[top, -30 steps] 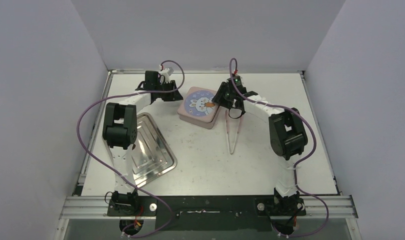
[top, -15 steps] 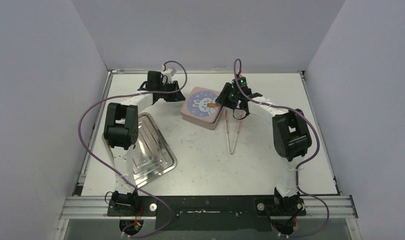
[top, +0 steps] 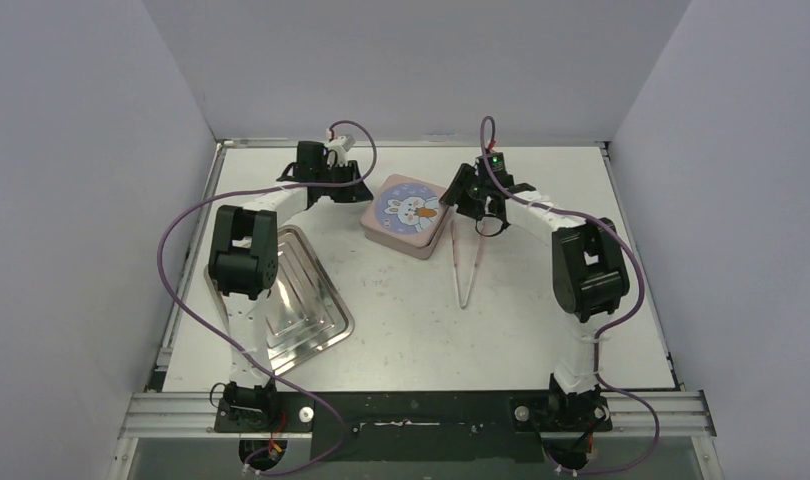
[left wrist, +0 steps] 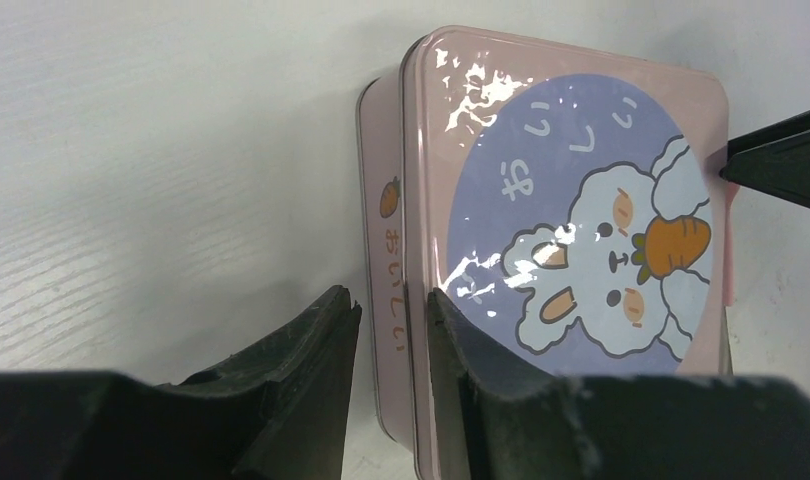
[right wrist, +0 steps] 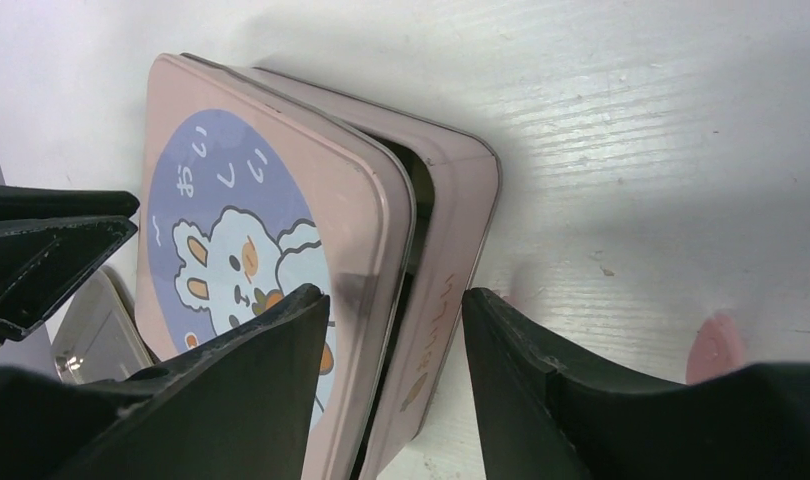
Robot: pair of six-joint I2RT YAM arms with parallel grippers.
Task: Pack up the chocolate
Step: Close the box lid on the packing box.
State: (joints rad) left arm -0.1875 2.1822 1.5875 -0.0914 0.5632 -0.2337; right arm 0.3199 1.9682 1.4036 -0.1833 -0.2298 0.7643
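Note:
No chocolate shows in any view. The pink square tin (top: 409, 215) lies at the back middle with its rabbit lid on, shifted off the base and gaping along the right side (right wrist: 421, 220). My left gripper (top: 356, 192) is at the tin's left edge; in the left wrist view (left wrist: 393, 310) its jaws stand a narrow gap apart astride the tin's wall (left wrist: 386, 230), with a sliver of table showing beside the left finger. My right gripper (top: 461, 203) is open, its jaws (right wrist: 396, 300) wide astride the tin's right edge without touching.
A silver metal tray (top: 303, 295) lies at the left under the left arm. Pale pink tongs (top: 465, 270) lie on the table right of the tin, below the right gripper. Walls close in the table on three sides.
The right gripper has moved right and back, off the lid toward the tin's right edge. The left gripper and the tin have shifted slightly right.

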